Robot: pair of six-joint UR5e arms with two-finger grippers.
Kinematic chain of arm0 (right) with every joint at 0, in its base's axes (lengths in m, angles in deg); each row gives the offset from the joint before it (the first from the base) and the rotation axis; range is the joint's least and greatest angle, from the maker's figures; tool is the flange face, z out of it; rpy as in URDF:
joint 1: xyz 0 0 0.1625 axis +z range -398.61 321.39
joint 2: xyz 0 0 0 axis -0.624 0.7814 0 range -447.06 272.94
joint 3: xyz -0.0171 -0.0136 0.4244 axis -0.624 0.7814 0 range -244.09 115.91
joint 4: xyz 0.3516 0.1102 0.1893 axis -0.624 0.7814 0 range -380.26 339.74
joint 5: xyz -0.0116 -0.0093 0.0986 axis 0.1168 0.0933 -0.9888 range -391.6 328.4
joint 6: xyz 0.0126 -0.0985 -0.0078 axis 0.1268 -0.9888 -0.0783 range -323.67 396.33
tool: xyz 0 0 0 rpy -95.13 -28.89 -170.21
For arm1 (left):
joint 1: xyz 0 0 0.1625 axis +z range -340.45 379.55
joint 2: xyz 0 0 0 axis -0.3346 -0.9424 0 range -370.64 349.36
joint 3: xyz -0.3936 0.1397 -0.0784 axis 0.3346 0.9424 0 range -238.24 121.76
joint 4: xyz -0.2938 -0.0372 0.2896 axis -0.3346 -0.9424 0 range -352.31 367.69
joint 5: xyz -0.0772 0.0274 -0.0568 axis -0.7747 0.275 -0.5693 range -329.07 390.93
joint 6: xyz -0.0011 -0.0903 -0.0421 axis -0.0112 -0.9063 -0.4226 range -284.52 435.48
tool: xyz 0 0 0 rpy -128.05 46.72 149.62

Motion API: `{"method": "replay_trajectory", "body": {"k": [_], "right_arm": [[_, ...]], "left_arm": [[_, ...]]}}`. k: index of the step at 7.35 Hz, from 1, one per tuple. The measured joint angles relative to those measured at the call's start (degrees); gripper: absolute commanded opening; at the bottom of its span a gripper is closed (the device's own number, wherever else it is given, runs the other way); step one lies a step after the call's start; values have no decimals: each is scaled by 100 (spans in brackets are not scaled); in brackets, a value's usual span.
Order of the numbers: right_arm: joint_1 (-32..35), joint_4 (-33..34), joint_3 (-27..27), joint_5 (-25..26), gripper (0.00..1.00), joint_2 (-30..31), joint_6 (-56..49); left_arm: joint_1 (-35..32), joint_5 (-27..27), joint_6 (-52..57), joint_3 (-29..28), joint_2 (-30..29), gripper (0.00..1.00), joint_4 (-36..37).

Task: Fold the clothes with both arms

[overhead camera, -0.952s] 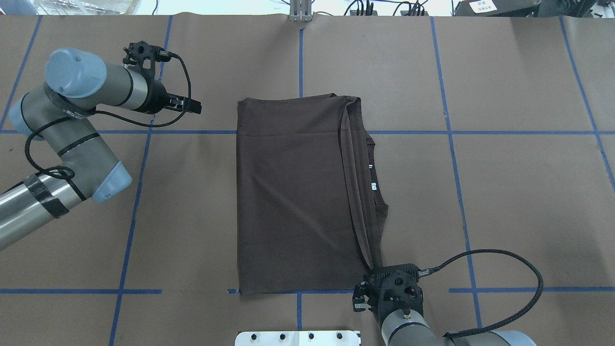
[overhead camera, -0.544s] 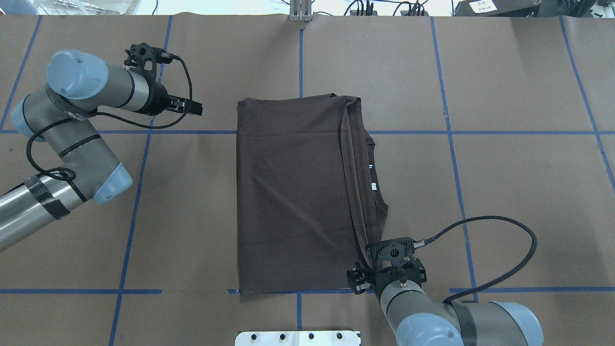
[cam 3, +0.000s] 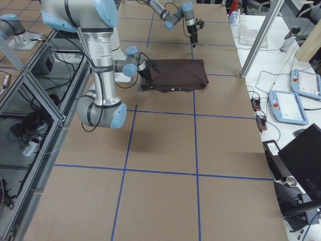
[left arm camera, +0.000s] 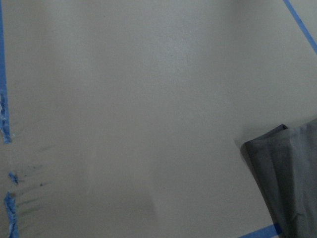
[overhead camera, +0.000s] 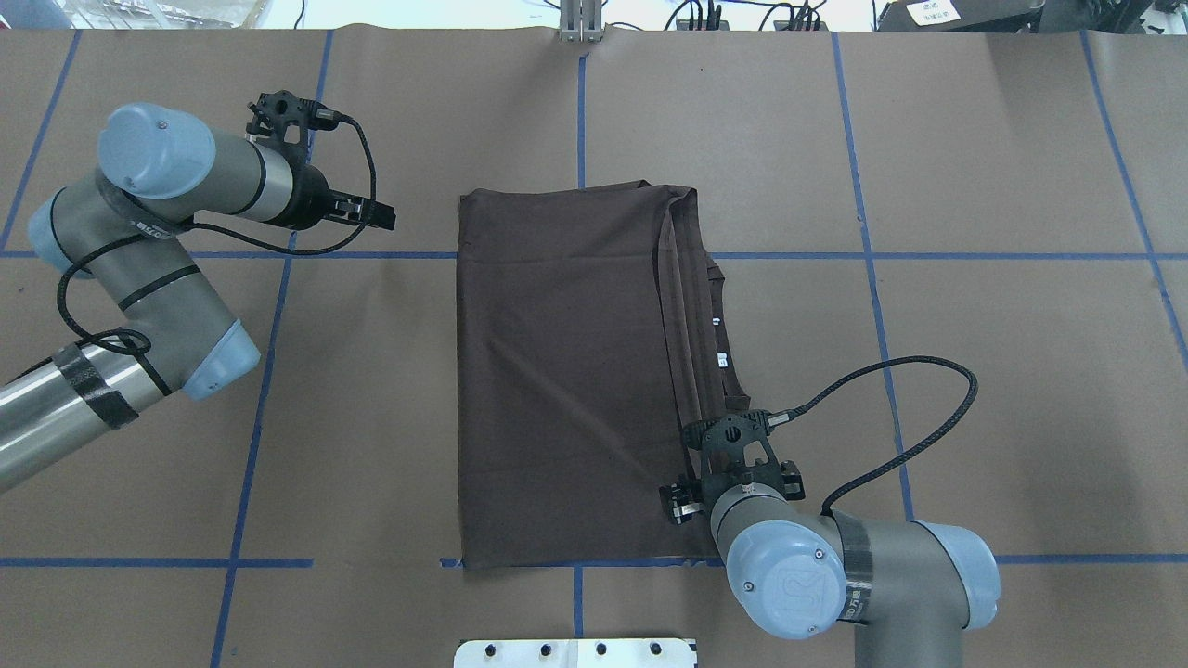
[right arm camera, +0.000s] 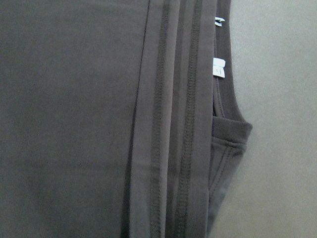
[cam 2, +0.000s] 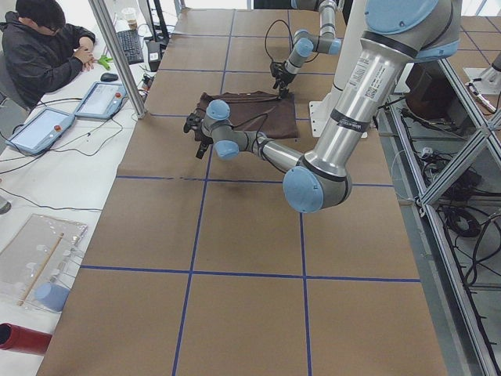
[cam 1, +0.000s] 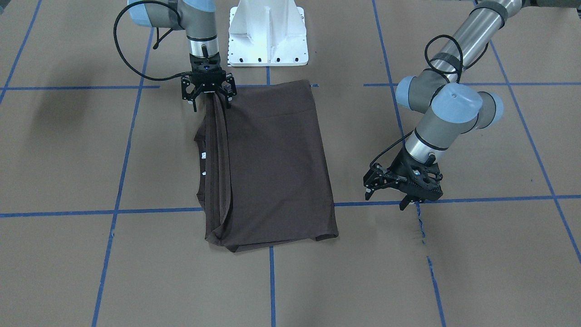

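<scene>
The dark brown T-shirt [overhead camera: 557, 371] lies folded into a long rectangle at the table's middle, its stitched hem strips [right arm camera: 190, 124] doubled along the right side, with collar and white neck tags [right arm camera: 218, 68] peeking out beside them. My right gripper [cam 1: 211, 103] hovers pointing down over the shirt's near-right corner, fingers spread and open; the right wrist view shows only cloth below, no fingers. My left gripper [overhead camera: 376, 215] hangs open above bare table left of the shirt's far-left corner [left arm camera: 287, 158], apart from it. In the front-facing view its fingers [cam 1: 368, 194] stand spread.
Brown paper with blue tape lines [overhead camera: 278, 306] covers the table. The white pedestal base [cam 1: 268, 32] stands at the near edge behind the shirt. The right arm's black cable [overhead camera: 928, 408] loops to the right of the shirt. A person sits at a side desk [cam 2: 47, 47].
My right gripper has moved from the near table edge away from the base, over the shirt's hem strips. The left arm has stayed almost still.
</scene>
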Motion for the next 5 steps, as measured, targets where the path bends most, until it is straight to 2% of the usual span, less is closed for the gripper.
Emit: {"method": "replay_trajectory", "body": {"k": [5], "right_arm": [[411,724,-46,-449,100,3,-468]], "left_arm": [[23,0,-41,3,-4,100,-7]]}}
